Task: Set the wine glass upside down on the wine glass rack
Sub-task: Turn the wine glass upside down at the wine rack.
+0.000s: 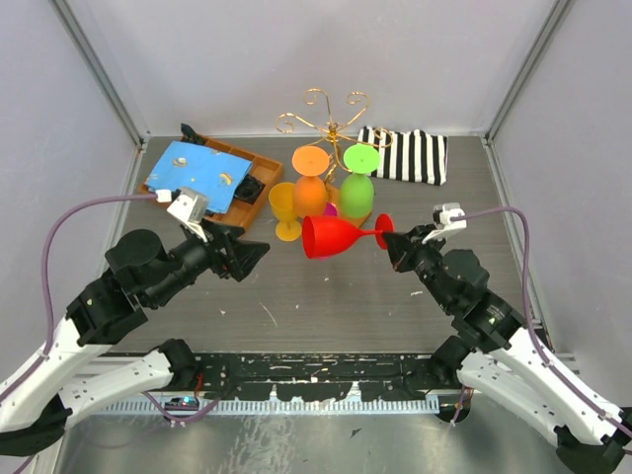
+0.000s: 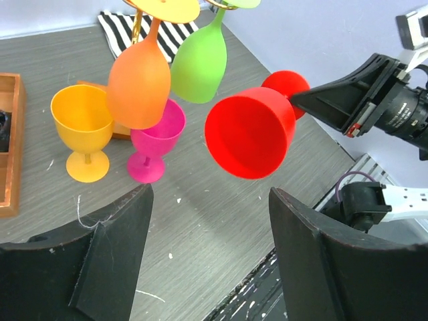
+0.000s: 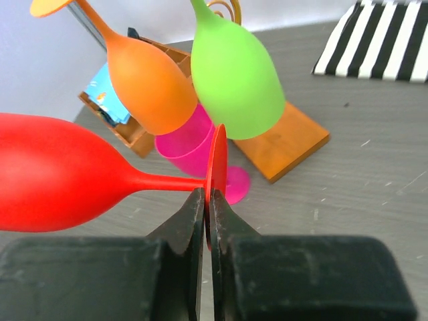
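Observation:
My right gripper (image 1: 391,240) (image 3: 207,198) is shut on the foot disc of a red wine glass (image 1: 331,237) (image 3: 60,174). It holds the glass sideways above the table, with the bowl pointing left. The left gripper (image 1: 263,255) (image 2: 210,194) stands open a little left of the bowl (image 2: 251,134) and touches nothing. Behind the glass is the gold wire wine glass rack (image 1: 331,114) on its wooden base (image 3: 287,144). An orange glass (image 1: 309,188) (image 3: 150,87) and a green glass (image 1: 357,193) (image 3: 234,77) hang upside down from it.
A yellow glass (image 1: 286,209) (image 2: 83,127) and a pink glass (image 2: 157,134) (image 3: 194,144) stand upright beside the rack base. A wooden tray with blue cloth (image 1: 212,178) lies at the back left. A black-and-white striped cloth (image 1: 410,153) is at the back right.

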You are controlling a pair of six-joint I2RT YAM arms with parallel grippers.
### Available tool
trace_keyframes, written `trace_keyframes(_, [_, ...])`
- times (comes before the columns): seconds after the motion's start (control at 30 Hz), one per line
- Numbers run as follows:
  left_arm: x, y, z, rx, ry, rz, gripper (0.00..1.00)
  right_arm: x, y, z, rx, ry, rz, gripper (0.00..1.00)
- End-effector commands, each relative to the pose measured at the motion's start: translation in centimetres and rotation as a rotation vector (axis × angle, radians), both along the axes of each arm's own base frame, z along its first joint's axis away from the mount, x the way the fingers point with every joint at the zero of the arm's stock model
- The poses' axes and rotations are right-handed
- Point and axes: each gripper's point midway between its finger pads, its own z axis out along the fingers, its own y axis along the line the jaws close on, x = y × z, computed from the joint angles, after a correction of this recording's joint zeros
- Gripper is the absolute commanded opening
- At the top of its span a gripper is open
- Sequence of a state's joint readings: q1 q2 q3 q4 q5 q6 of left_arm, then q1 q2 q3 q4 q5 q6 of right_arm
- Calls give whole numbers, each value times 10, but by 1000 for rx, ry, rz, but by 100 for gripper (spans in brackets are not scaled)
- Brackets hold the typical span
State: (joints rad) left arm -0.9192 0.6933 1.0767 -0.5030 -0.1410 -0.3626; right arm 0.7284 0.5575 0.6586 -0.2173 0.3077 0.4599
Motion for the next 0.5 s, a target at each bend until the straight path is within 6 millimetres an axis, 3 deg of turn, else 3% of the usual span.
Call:
trace_keyframes(0.0, [-3,8,5,31,-37,2,77,1,-13,35,-175,-195,14,1])
trace_keyframes(0.17, [-6,10,13,54,-115,-32,80,-10,-18,56,-331,-358,81,1])
trace_keyframes(0.47, [-5,-4,19,127,-258,-126,84,-56,-9,94,-508,-732,303,1])
